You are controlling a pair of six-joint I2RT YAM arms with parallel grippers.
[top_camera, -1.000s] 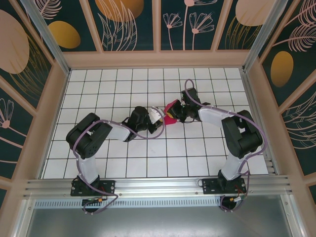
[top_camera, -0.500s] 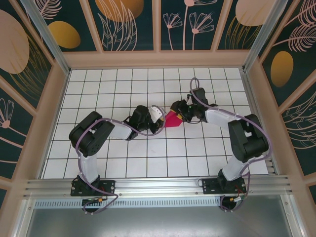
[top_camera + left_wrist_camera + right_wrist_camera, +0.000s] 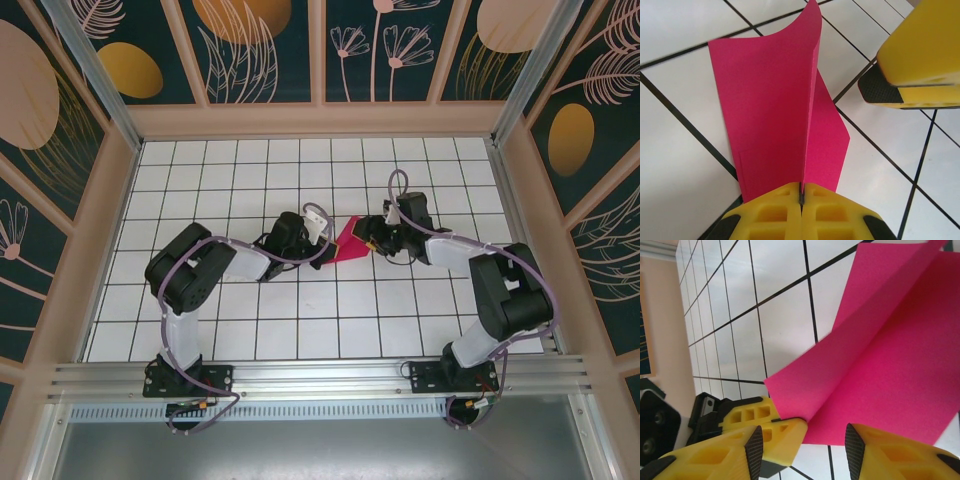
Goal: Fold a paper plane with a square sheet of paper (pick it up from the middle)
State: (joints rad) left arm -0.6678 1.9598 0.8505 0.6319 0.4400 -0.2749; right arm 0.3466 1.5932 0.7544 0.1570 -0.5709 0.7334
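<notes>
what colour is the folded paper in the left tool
Plain magenta-pink folded paper, unmarked; clearest in the left wrist view.

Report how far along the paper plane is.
Done: the pink paper carries one long fold. In hand: the left tool is shut on the paper at that fold, and the right tool is open beside it. Left: the nose and wing folds, as there is no pointed dart shape yet.
</notes>
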